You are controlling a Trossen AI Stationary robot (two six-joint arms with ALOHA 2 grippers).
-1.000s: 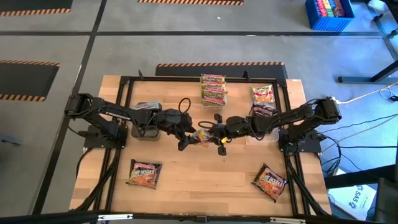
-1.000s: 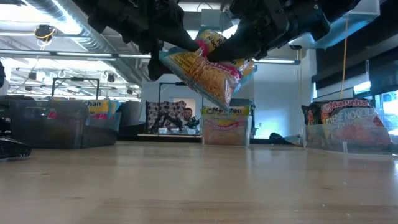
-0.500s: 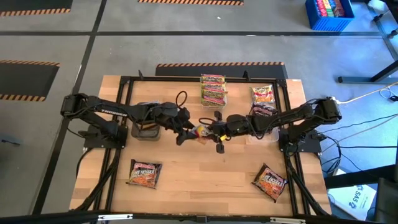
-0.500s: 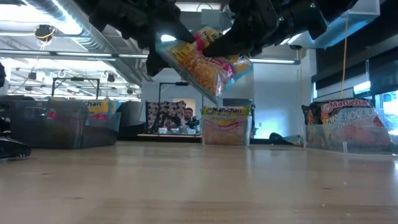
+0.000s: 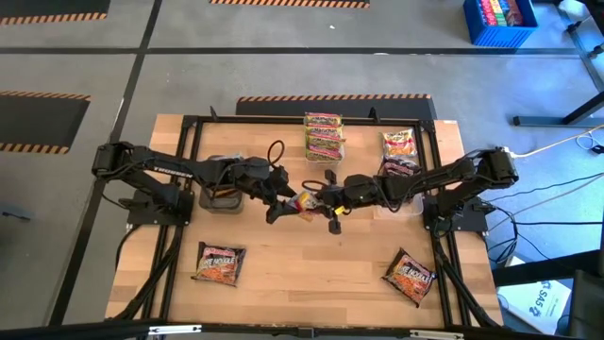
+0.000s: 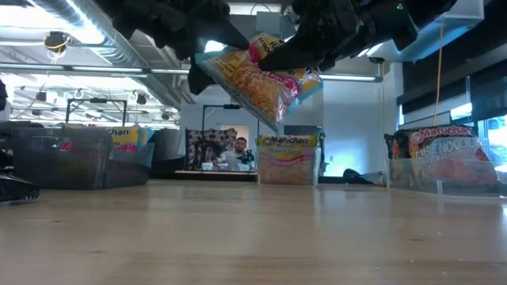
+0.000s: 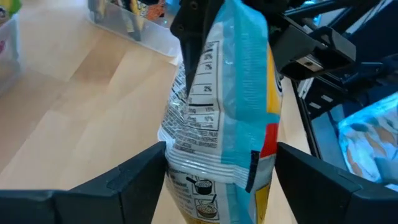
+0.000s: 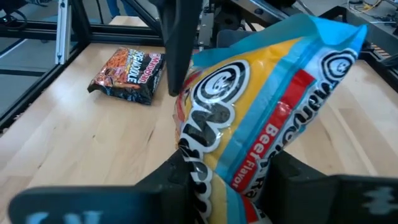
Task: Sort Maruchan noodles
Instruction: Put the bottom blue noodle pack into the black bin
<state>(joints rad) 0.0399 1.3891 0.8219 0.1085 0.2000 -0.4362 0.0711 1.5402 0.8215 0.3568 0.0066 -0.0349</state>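
Observation:
A yellow, blue and red Maruchan noodle packet hangs in the air over the table's middle, between my two grippers. My left gripper comes from the table's left and is partly open around the packet. My right gripper comes from the right and is shut on the same packet. Two dark brown packets lie flat near the table's near edge. My left gripper has the packet between its two fingers, one on the printed back face and one on the front face, coming level from the table's left. The packet is lifted clear and stands tilted on edge. My right gripper pinches the packet's opposite end between its two fingers, coming level from the table's right. The packet stretches away from the fingers toward the left gripper, clear of the table.
A stack of yellow-green packets sits at the far middle. A clear tub with orange-red packets stands at the far right, and another tub under the left arm. A black frame rims the table. Bare wood lies between the two dark packets.
The packet has risen a little and shifted slightly toward the table's left, still between both grippers. My left gripper has moved a little up and toward the far edge with it.

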